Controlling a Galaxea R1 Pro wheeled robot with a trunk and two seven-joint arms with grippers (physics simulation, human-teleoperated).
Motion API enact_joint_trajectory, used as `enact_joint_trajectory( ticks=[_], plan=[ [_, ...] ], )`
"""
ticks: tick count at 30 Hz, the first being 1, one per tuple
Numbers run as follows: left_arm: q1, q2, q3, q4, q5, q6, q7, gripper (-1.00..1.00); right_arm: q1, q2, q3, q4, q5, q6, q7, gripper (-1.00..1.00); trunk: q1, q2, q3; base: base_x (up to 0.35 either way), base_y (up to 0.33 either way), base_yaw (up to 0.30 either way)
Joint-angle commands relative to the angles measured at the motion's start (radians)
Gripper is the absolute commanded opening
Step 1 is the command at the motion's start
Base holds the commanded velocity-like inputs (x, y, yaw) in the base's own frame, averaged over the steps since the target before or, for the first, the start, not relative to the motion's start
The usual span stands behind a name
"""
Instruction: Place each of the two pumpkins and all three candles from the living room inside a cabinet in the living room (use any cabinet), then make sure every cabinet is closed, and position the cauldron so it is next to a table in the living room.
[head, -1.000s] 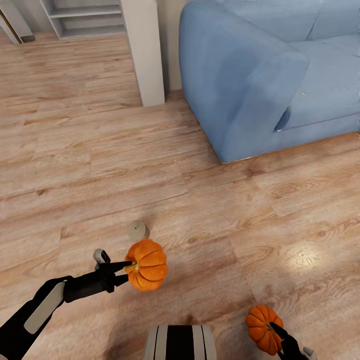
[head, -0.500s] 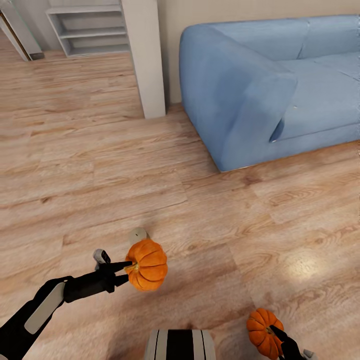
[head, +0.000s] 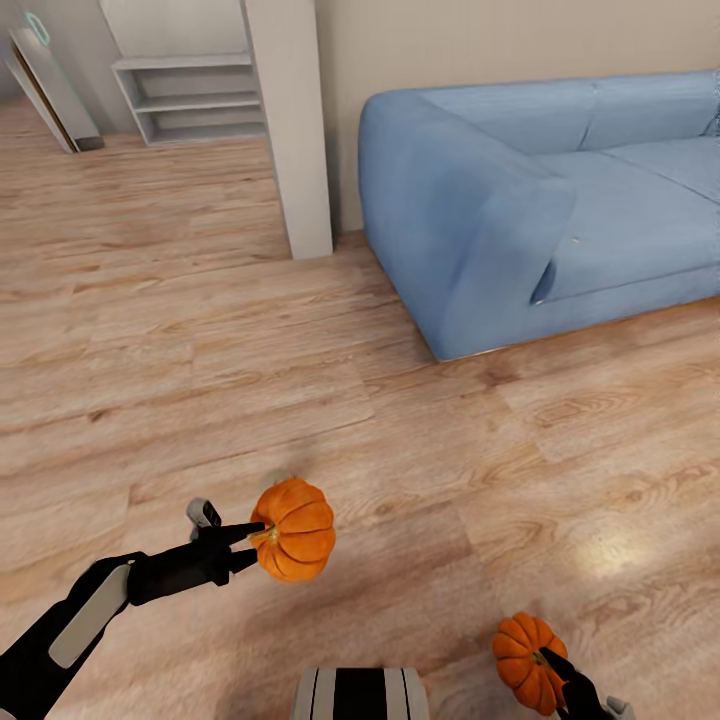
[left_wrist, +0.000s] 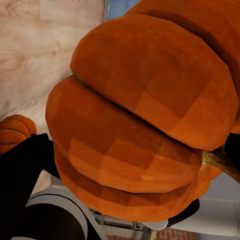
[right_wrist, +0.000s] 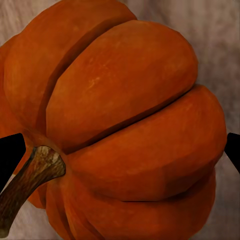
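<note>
Two bright-orange ribbed pumpkins are held off the wooden floor. In the head view my left gripper (head: 258, 535) is shut on the left pumpkin (head: 297, 530) at its stem side, low and left of centre. My right gripper (head: 550, 665) is shut on the right pumpkin (head: 525, 655) near the bottom right corner. The left wrist view has its pumpkin (left_wrist: 145, 115) pressed close, with the other pumpkin (left_wrist: 14, 134) beyond. In the right wrist view the stemmed pumpkin (right_wrist: 125, 125) sits between two black fingertips (right_wrist: 10, 156). The candles, the cabinet and the cauldron are out of view.
A blue sofa (head: 540, 200) stands ahead to the right against the wall. A white pillar (head: 290, 130) rises left of it, with a white open shelf unit (head: 180, 85) further back. My base (head: 360, 695) shows at the bottom edge. Wooden floor (head: 200, 330) stretches ahead to the left.
The head view has shifted, bringing more of the sofa and wall into the picture. The pale candle seen on the floor behind the left pumpkin is now hidden. Both grippers keep their hold.
</note>
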Motion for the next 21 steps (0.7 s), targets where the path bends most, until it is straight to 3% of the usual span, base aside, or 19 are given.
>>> enact_joint_trajectory(
  ticks=[1, 21],
  plan=[
    [-0.001, 0.001, -0.002, 0.001, 0.003, 0.003, 0.000, -1.00, 0.000, -0.001, 0.001, 0.002, -0.009, 0.007, 0.005, -1.00, -0.001, 0.000, 0.003, 0.000, 0.000, 0.000],
    [-0.001, 0.001, -0.002, 0.002, 0.002, 0.002, 0.000, -1.00, 0.000, 0.003, 0.002, 0.002, -0.009, 0.009, 0.055, -1.00, -0.010, 0.005, 0.081, 0.000, 0.000, 0.000]
  ],
)
